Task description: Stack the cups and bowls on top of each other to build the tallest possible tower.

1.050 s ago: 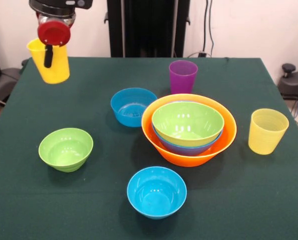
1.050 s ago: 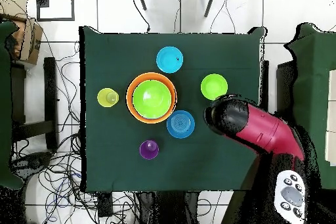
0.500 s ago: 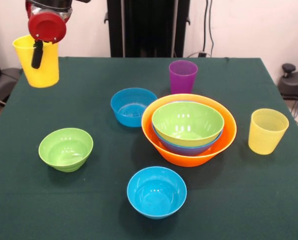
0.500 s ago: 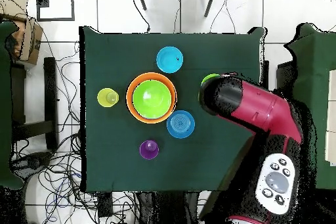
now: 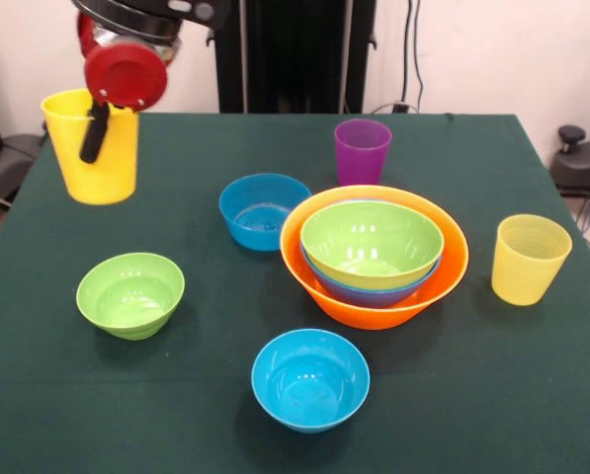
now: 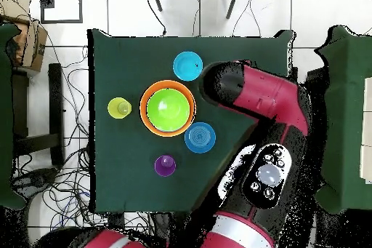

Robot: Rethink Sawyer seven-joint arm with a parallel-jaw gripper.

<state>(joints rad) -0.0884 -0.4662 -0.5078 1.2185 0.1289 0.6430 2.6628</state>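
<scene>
My gripper [image 5: 94,140] is shut on the opaque yellow cup [image 5: 90,158] and holds it upright in the air above the table's far left corner. One black finger lies over the cup's outer wall. The tower is the orange bowl [image 5: 376,306] with a large blue bowl [image 5: 372,292] and a green bowl [image 5: 372,242] nested inside it. The purple cup [image 5: 362,150] stands just behind it and the pale ribbed yellow cup [image 5: 528,260] to its right. Loose bowls: small green [image 5: 130,294], blue [image 5: 264,210], blue [image 5: 309,379]. In the overhead view the arm [image 6: 256,98] hides the gripper and the held cup.
In the overhead view, the orange bowl [image 6: 148,97] sits mid-table with the pale cup [image 6: 119,107], the purple cup [image 6: 165,165] and two blue bowls [image 6: 187,65] [image 6: 200,137] around it. The green table's edges [image 5: 532,138] are close to the outer cups.
The gripper, still holding the yellow cup, has come nearer and higher since half a second ago. From overhead the arm has swung inward over the table and now covers the small green bowl.
</scene>
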